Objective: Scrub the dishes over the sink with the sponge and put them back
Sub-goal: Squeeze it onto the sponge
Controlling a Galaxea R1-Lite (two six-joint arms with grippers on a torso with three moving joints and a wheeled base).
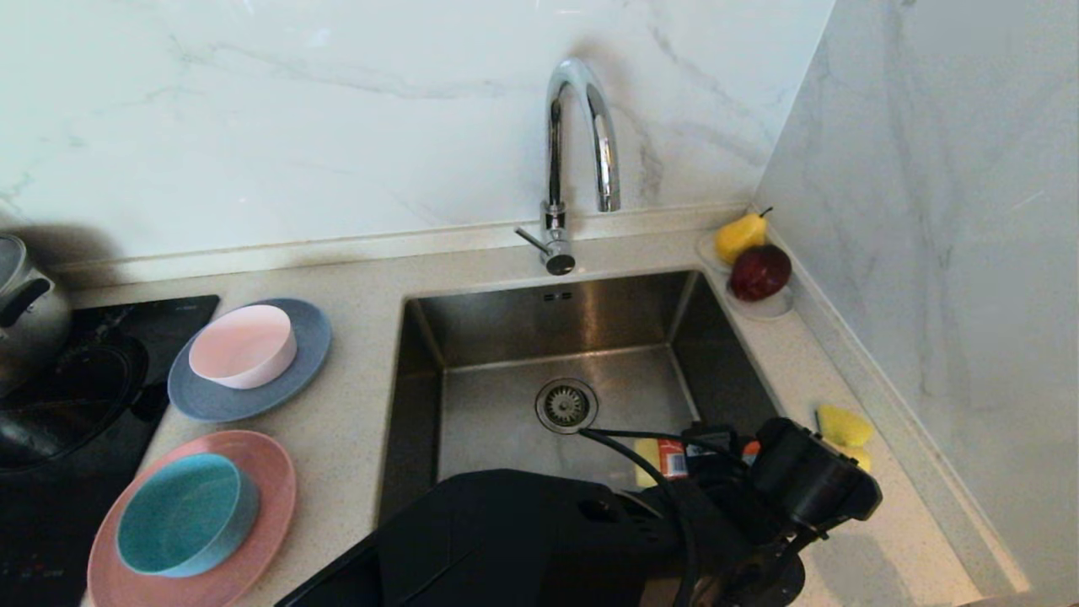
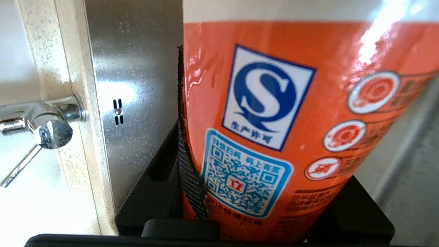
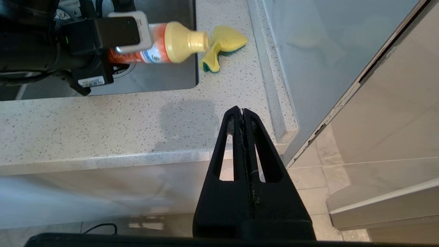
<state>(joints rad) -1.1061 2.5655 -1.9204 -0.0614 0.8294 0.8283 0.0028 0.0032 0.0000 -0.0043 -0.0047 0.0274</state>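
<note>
My left gripper (image 1: 708, 459) is shut on an orange bottle (image 2: 274, 103) with a yellow cap (image 3: 185, 41). It holds the bottle level over the front right corner of the sink (image 1: 497, 421), the cap pointing at the sponge. The yellow and green sponge (image 1: 843, 426) lies crumpled on the counter just right of the sink. Left of the sink, a pale pink bowl (image 1: 243, 346) sits on the grey-blue plate (image 1: 312, 337), and a teal bowl (image 1: 185, 514) sits on the salmon-pink plate (image 1: 270, 480). My right gripper (image 3: 242, 111) is shut and empty, parked above the counter's front edge.
A curved chrome tap (image 1: 582, 135) stands behind the sink. A small white dish (image 1: 771, 308) with a pear and a red apple sits in the back right corner. A steel pot (image 1: 25, 312) and a black hob (image 1: 84, 405) fill the far left.
</note>
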